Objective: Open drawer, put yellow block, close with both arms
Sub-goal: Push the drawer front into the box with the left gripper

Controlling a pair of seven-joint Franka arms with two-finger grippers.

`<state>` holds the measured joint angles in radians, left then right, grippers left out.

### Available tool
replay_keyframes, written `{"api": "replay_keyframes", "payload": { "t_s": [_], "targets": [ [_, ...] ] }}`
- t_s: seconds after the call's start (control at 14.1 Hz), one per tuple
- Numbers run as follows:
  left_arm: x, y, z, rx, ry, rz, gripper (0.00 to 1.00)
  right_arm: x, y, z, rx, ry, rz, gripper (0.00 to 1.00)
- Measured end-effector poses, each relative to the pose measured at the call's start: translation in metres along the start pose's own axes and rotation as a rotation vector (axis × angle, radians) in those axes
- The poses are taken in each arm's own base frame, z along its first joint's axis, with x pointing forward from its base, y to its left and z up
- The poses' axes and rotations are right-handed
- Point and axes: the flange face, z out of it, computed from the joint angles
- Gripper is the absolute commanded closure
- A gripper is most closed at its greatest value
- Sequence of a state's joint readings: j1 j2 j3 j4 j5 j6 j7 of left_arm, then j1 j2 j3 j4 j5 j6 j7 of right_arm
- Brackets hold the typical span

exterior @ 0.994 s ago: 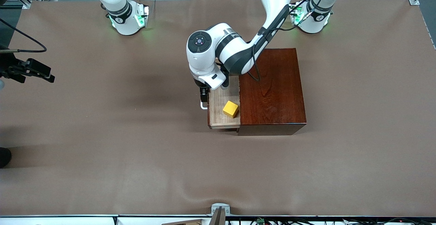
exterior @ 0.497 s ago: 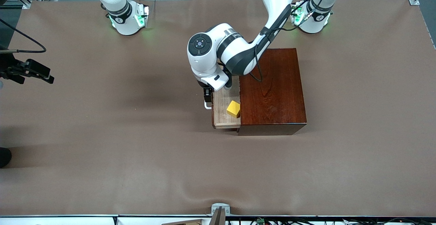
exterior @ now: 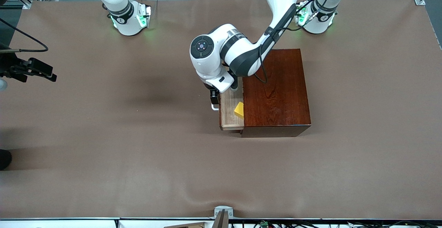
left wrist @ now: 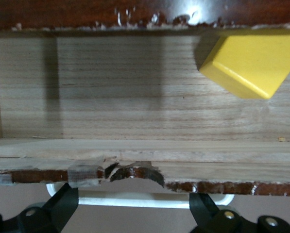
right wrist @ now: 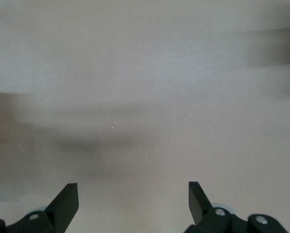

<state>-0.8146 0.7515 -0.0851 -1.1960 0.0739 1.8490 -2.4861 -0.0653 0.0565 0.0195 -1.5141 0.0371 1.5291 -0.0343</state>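
Note:
The drawer (exterior: pixel 228 115) sticks partly out of the dark mahogany box (exterior: pixel 276 89), toward the right arm's end of the table. The yellow block (exterior: pixel 239 110) lies in the drawer's tray, half under the box's top edge; in the left wrist view the block (left wrist: pixel 249 63) rests on the pale wood floor (left wrist: pixel 125 92). My left gripper (exterior: pixel 214 100) is down at the drawer's front, open, with its black fingers (left wrist: pixel 67 199) up against the white handle (left wrist: pixel 140 199). My right gripper (right wrist: pixel 133 199) is open over bare cloth and holds nothing.
Brown cloth covers the whole table (exterior: pixel 138 152). The right arm's black gripper (exterior: pixel 38 72) hangs at the table's edge at its own end, well away from the box. A small metal bracket (exterior: pixel 222 212) sits at the table edge nearest the camera.
The drawer has slid some way into the box, with my left gripper moving along at its handle. The yellow block went with it and is now half covered. The right gripper barely shifted.

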Motion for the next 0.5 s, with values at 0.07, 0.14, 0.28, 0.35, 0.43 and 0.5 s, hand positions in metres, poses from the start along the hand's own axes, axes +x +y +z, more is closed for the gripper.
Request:
{"api": "replay_keyframes", "payload": {
  "t_s": [0.07, 0.14, 0.28, 0.35, 0.43, 0.5],
  "targets": [
    [0.002, 0.000, 0.000, 0.000, 0.017, 0.000, 0.00, 0.000, 0.000, 0.000, 0.000, 0.000, 0.000, 0.00],
    [0.003, 0.000, 0.001, 0.001, 0.032, 0.001, 0.00, 0.000, 0.000, 0.000, 0.000, 0.001, -0.001, 0.00],
    [0.006, 0.000, 0.003, 0.003, 0.050, 0.000, 0.00, 0.001, 0.000, 0.000, -0.001, 0.006, -0.001, 0.00],
    [0.007, 0.001, 0.004, 0.003, 0.062, 0.001, 0.00, 0.001, 0.000, -0.001, -0.001, 0.008, -0.001, 0.00],
    [0.009, 0.000, 0.006, 0.002, 0.081, 0.001, 0.00, 0.001, 0.000, -0.001, -0.001, 0.010, 0.000, 0.00],
    [0.012, 0.000, 0.009, 0.003, 0.114, 0.002, 0.00, 0.001, 0.000, -0.001, -0.002, 0.011, -0.001, 0.00]
  ]
}}
